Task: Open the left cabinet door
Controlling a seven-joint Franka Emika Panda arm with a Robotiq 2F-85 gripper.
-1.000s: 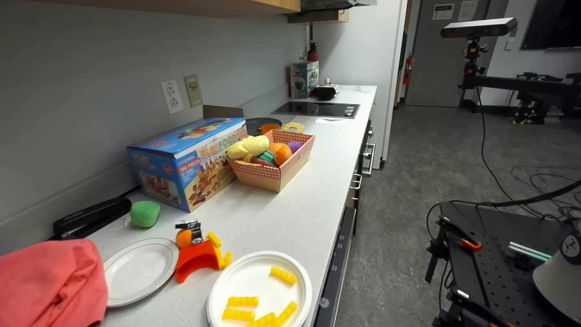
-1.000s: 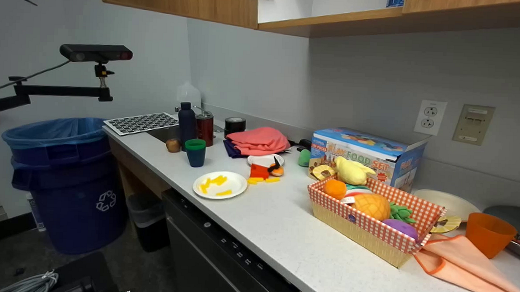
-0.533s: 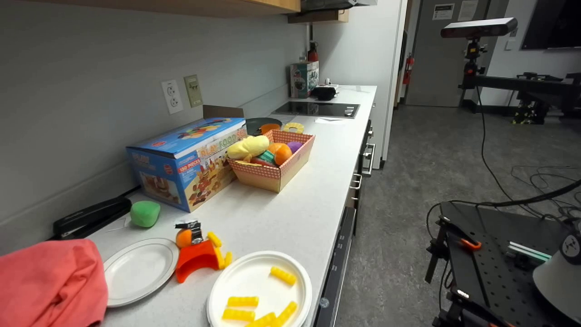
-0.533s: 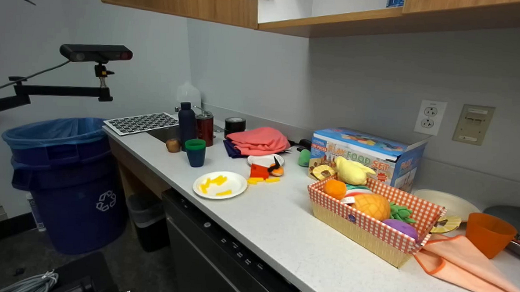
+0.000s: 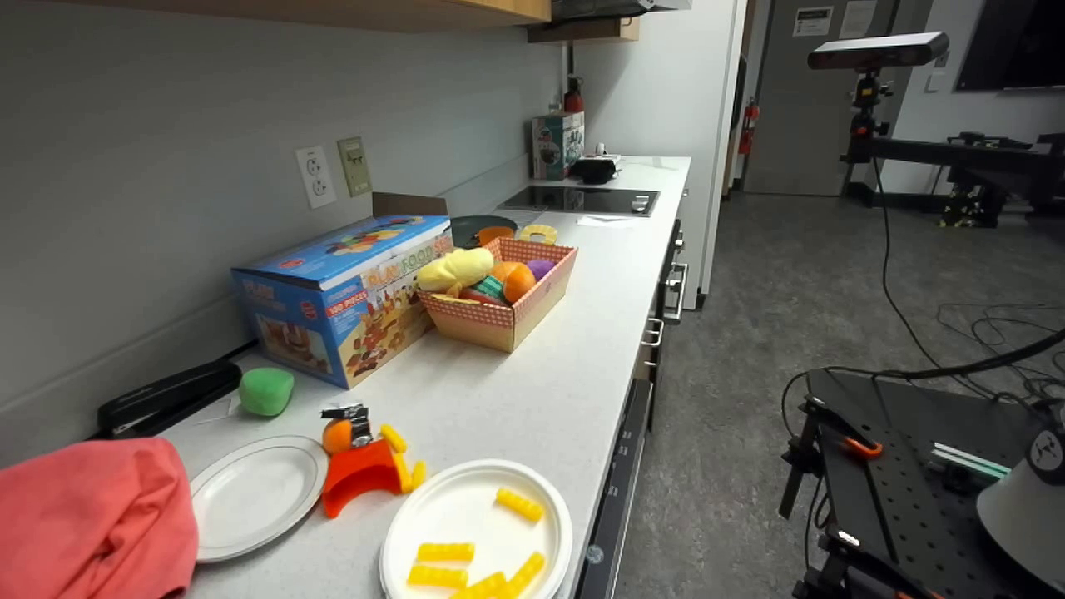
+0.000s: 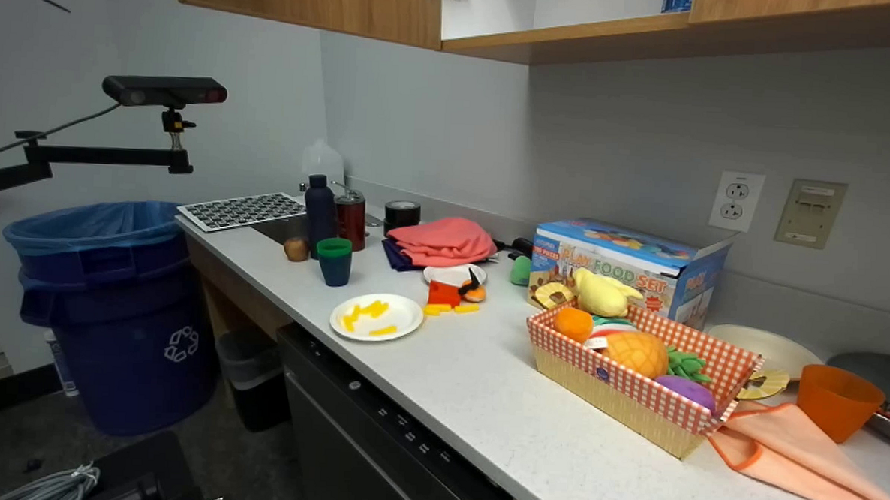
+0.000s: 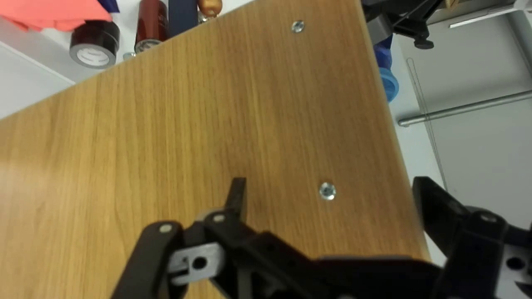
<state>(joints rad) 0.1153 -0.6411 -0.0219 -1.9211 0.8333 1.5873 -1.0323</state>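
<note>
Shifting slightly just now, the cabinet door [image 6: 311, 1] stands open; your gripper [image 7: 331, 190] (jaws wide apart, clasping nothing) probably has little left to do.

Tabletop [image 6: 469, 386] runs under the cabinet [image 6: 649, 37]; cabinet door [image 6: 313, 4] swung out at its left in an exterior view. There, on the tabletop: basket [image 6: 597, 384] before the play food box [image 6: 643, 272], toy food [image 6: 636, 354] in it; cloth [image 6: 804, 461] at basket's right end, cup [image 6: 836, 402] behind cloth. Plate [image 6: 404, 316] well left of basket, near front edge, sticks [image 6: 384, 330] on it. Tumbler [image 6: 334, 264] behind and left of plate, bottle [image 6: 320, 214] just behind tumbler. Dishwasher [image 6: 385, 428] below; waste bin [image 6: 254, 399] between it and recycling bin [image 6: 110, 355]. Wrist view: end effector [image 7: 330, 187] at the door's edge, one finger [image 7: 237, 195] over its face, the other past the edge.
</note>
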